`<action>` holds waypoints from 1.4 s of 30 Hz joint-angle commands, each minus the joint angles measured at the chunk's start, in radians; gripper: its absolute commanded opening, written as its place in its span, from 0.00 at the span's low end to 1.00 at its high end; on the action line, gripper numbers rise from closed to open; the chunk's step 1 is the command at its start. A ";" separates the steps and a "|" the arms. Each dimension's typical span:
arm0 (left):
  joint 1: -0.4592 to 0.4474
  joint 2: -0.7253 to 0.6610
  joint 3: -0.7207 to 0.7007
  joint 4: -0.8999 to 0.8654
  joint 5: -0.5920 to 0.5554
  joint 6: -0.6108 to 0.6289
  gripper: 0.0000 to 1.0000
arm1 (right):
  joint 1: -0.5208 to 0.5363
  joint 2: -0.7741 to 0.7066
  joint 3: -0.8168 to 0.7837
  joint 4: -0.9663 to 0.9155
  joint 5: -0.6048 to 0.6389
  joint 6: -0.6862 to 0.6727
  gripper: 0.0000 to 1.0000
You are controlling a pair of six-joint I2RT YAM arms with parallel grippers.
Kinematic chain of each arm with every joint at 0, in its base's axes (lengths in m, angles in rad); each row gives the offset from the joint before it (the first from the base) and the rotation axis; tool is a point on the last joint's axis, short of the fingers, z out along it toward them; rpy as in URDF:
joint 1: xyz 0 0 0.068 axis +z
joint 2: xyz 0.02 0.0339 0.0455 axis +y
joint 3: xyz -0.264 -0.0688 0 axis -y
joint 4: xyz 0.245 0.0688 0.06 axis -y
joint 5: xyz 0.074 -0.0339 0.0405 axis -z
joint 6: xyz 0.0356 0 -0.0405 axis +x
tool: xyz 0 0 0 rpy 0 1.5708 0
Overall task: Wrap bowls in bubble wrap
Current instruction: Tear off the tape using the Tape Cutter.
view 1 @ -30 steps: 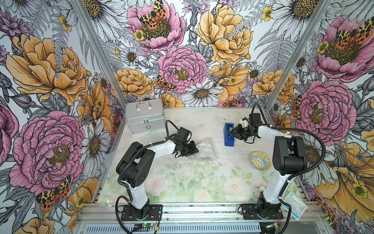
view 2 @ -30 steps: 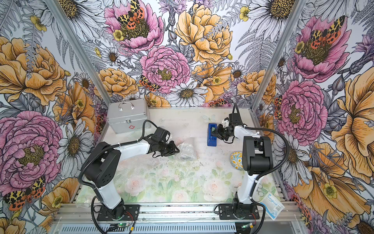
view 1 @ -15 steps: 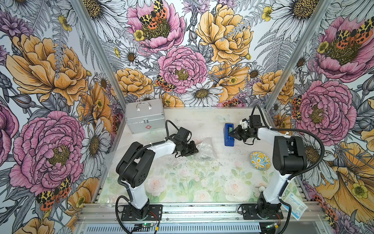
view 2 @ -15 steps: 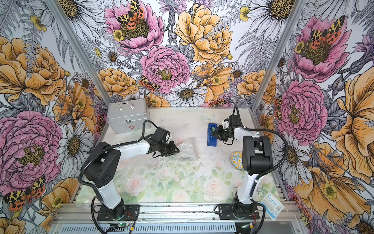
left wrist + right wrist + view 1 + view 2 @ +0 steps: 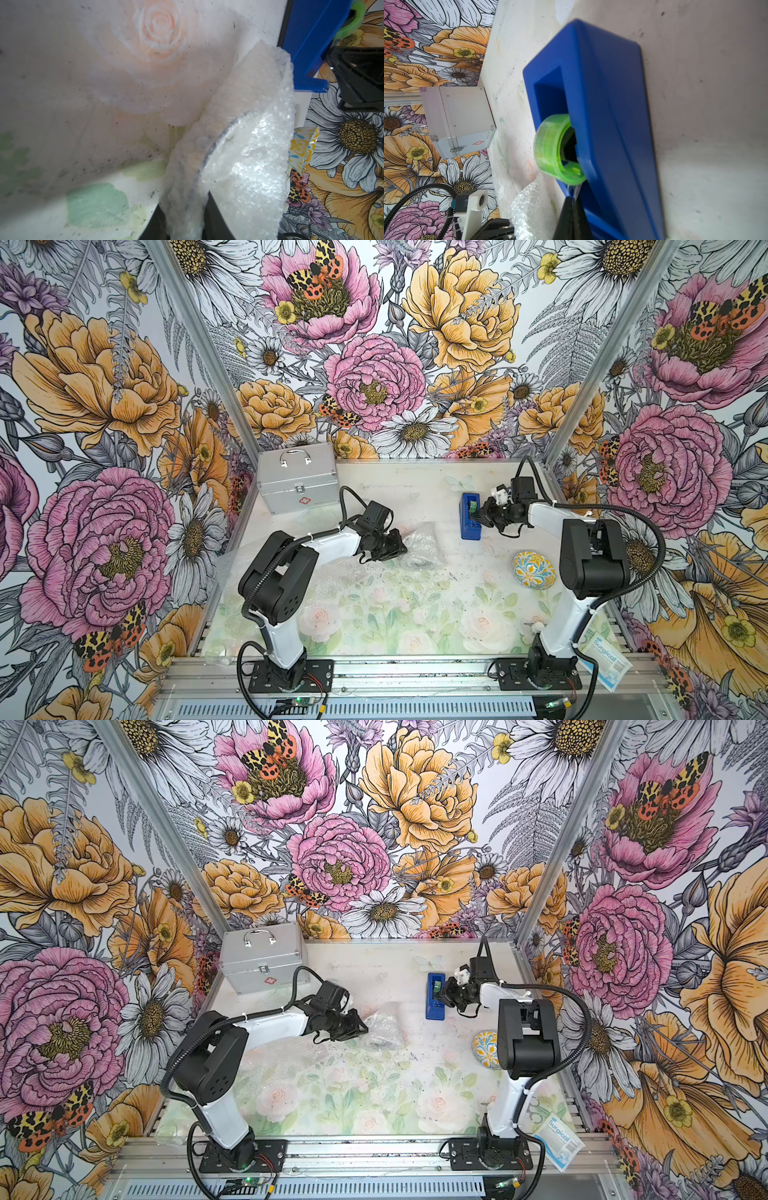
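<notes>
Two bowls are on the table (image 5: 415,614), one bare and one bundled. In both top views the only legible writing is "Surgical" on a white-and-blue packet (image 5: 604,655) at the front right edge. The silver case (image 5: 297,481) at the back left bears only a red cross mark. The bare bowl (image 5: 534,570), patterned blue, white and yellow, lies open face up just beside the right arm. The bubble wrap (image 5: 422,545) is a crinkled, glinting bundle mid-table, its long axis running front to back. The left gripper (image 5: 401,549) is at its left edge.

In the left wrist view, the dark fingers (image 5: 216,224) are on either side of the wrap's bunched edge. A dark arc inside is probably the wrapped bowl's rim.

In the right wrist view, the right gripper (image 5: 571,209) is at the blue tape dispenser (image 5: 612,124). Its jaws are pinched together on the clear tape end (image 5: 575,190) below the green roll (image 5: 550,145).
</notes>
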State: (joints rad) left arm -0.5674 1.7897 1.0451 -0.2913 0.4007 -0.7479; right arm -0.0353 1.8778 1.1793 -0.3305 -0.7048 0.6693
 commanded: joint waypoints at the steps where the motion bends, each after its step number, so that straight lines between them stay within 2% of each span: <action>1: -0.004 -0.029 -0.014 0.015 -0.019 0.019 0.23 | 0.018 -0.042 0.012 -0.005 -0.027 0.010 0.00; 15: -0.005 -0.032 -0.028 0.025 -0.030 0.004 0.21 | 0.046 -0.138 -0.010 -0.005 -0.023 0.040 0.00; 25: -0.008 -0.023 -0.030 0.030 -0.025 0.001 0.21 | 0.054 -0.195 -0.083 -0.004 0.014 0.052 0.00; 35: -0.011 -0.026 -0.025 0.029 -0.025 0.000 0.21 | 0.034 -0.254 -0.092 -0.005 0.012 0.058 0.00; 42: -0.011 -0.021 -0.030 0.035 -0.020 -0.002 0.21 | 0.047 -0.304 -0.179 -0.004 0.022 0.064 0.00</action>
State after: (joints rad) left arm -0.5720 1.7859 1.0321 -0.2802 0.3969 -0.7521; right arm 0.0006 1.6207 1.0374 -0.3382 -0.6743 0.7254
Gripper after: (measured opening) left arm 0.212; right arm 0.047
